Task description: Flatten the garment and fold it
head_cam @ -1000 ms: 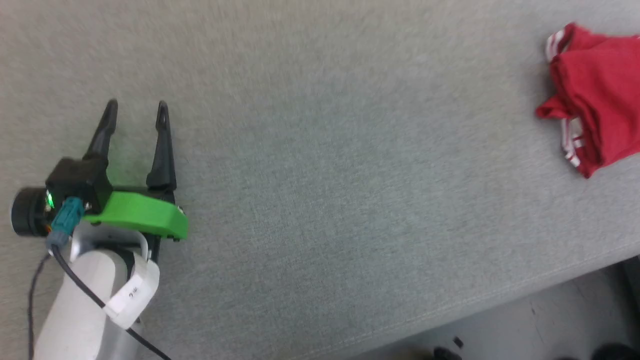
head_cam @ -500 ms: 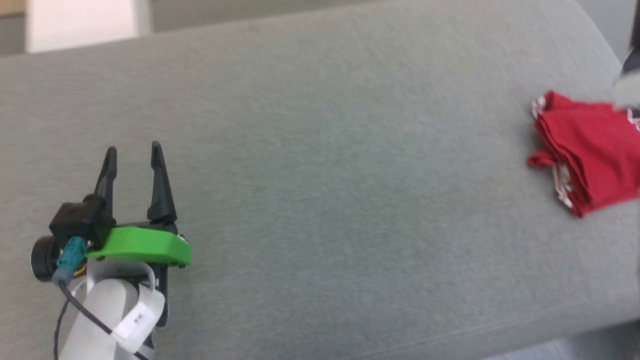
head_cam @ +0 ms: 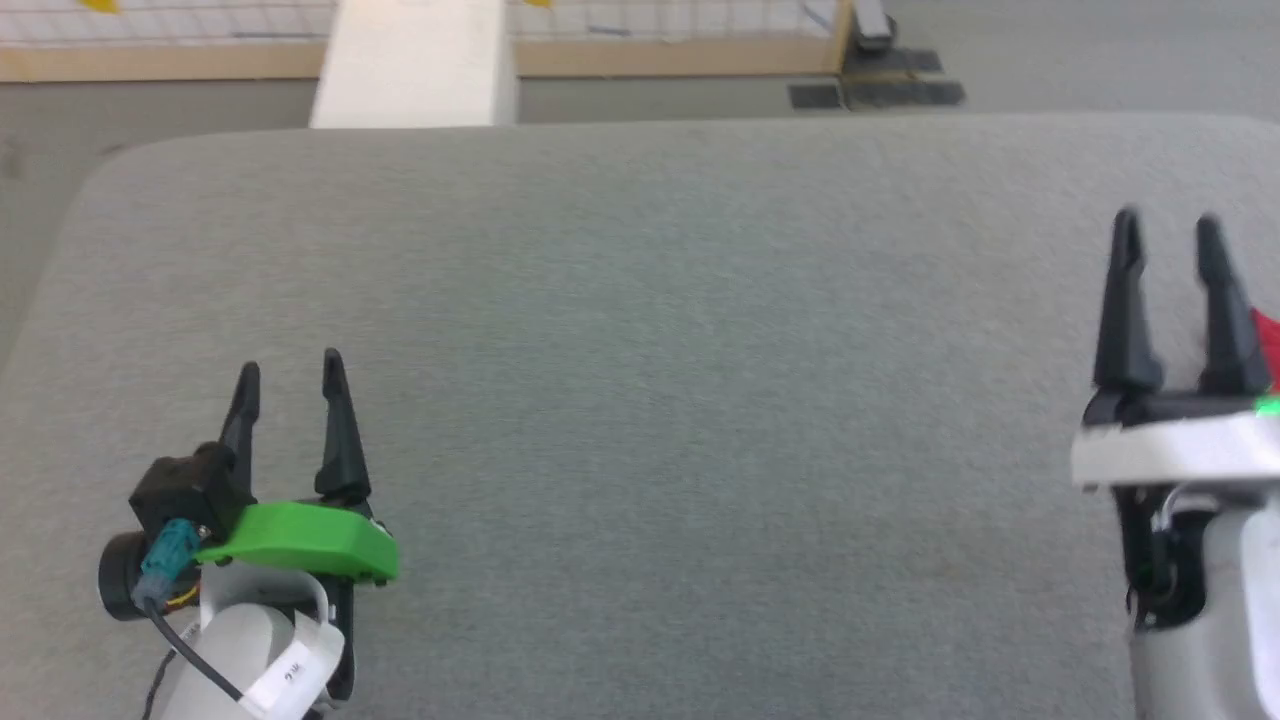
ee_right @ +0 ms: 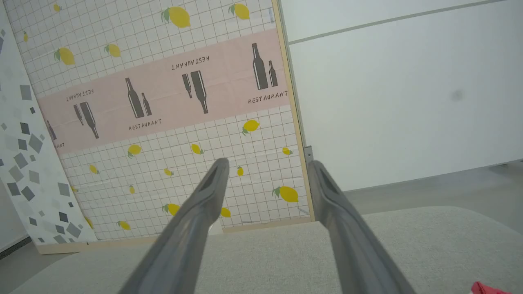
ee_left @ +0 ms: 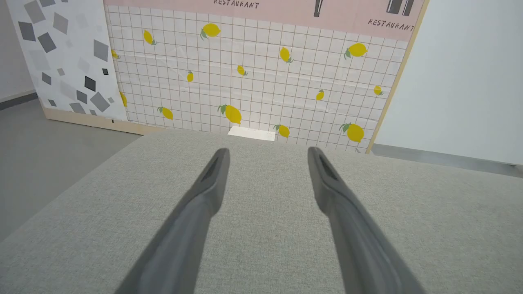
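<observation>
**STOCK LIST: 1 TABLE, 2 CLAWS, 1 GARMENT**

1. Table [head_cam: 640, 400]: grey woven cloth top w/ rounded far corners, running across most of the head view.

2. L claw [head_cam: 290, 363]: hanging over the near left of the table, fingers pointing to the far side. Fingers are standing spread w/ nothing betw. them, and the left wrist view is showing bare cloth in the gap. A green cover [head_cam: 300, 535] is sitting on the wrist, w/ a teal plug [head_cam: 165, 560] at its left. A white tag [head_cam: 290, 675] is wrapping the pale forearm.

3. R claw [head_cam: 1168, 218]: hanging over the right side of the table, tips reaching farther than the L claw's. Fingers are spread and gripping nothing. A white housing w/ a green light is sitting below them.

4. Garment [head_cam: 1268, 335]: a red sliver is showing at the right edge of the table, just beside the R claw's right finger. In the right wrist view a red corner [ee_right: 486, 289] is lying on the cloth to the near right of the fingers, apart from them. Lie and folds: cannot tell.

5. Lemon-print panel [ee_left: 261, 81]: white grid w/ a pink RESTAURANT band, standing beyond the far edge. A speckled panel [ee_left: 61, 61] is standing at its left and a pale wall [ee_left: 461, 81] at its right.

6. White block [head_cam: 415, 60]: standing on the grey floor [head_cam: 150, 110], past the far edge.
</observation>
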{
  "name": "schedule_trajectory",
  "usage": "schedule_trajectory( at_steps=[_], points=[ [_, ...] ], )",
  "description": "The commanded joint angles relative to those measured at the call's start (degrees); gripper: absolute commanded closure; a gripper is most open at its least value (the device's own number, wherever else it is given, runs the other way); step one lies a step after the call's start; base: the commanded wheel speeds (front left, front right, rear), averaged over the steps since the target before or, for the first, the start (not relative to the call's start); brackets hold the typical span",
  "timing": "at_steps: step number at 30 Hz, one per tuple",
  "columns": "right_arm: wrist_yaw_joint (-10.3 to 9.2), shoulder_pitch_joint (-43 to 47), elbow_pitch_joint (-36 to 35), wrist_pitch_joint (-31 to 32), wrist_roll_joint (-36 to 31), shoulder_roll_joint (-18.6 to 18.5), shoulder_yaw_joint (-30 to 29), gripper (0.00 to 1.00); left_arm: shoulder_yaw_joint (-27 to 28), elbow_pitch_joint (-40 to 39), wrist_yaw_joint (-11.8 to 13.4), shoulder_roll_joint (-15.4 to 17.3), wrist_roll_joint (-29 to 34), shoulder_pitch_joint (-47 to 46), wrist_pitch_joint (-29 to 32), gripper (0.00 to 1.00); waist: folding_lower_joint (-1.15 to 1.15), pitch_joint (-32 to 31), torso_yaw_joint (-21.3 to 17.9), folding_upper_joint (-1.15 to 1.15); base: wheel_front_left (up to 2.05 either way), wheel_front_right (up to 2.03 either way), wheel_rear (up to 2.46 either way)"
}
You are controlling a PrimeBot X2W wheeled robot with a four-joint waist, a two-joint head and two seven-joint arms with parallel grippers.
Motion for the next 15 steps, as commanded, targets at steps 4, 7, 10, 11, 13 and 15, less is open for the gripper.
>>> schedule_trajectory(
  at_steps=[4, 7, 10, 11, 13, 15],
  points=[
    [-0.08, 4.5, 1.2, -0.5, -1.6, 0.7, 1.1, 0.0, -0.5, 1.1, -0.8, -0.7, 0.0, 1.3, -0.4, 0.0, 0.01, -4.2, 5.4, 0.0, 0.0, 0.0, 0.0],
    [-0.08, 6.6, 1.9, -0.6, -2.8, 1.0, 1.5, 0.0, -1.2, 1.4, -1.2, -0.9, 0.5, 1.6, -0.4, 0.0, 0.01, -4.4, 6.6, 0.0, 0.0, 0.0, 0.0],
    [-0.08, 8.2, 2.3, -0.5, -4.1, 1.1, 1.8, 0.0, -2.0, 2.0, -1.5, -0.6, 0.9, 1.8, -0.3, 0.0, 0.01, -4.5, 7.2, 0.0, 0.0, 0.0, 0.0],
    [-0.08, 8.8, 2.4, -0.3, -4.6, 1.1, 2.0, 0.0, -2.3, 2.2, -1.6, -0.4, 1.1, 1.8, -0.1, 0.0, 0.01, -4.5, 7.3, 0.0, 0.0, 0.0, 0.0],
    [-0.08, 9.6, 2.7, 0.0, -5.8, 1.1, 2.1, 0.0, -2.8, 2.6, -1.8, -0.2, 1.4, 1.8, 0.2, 0.0, 0.01, -4.5, 7.4, 0.0, 0.0, 0.0, 0.0],
    [-0.08, 10.3, 3.0, 0.2, -7.1, 1.1, 2.0, 0.0, -3.3, 3.1, -1.9, 0.0, 1.7, 1.8, 0.5, 0.0, 0.01, -4.6, 7.3, 0.0, 0.0, 0.0, 0.0]
  ],
)
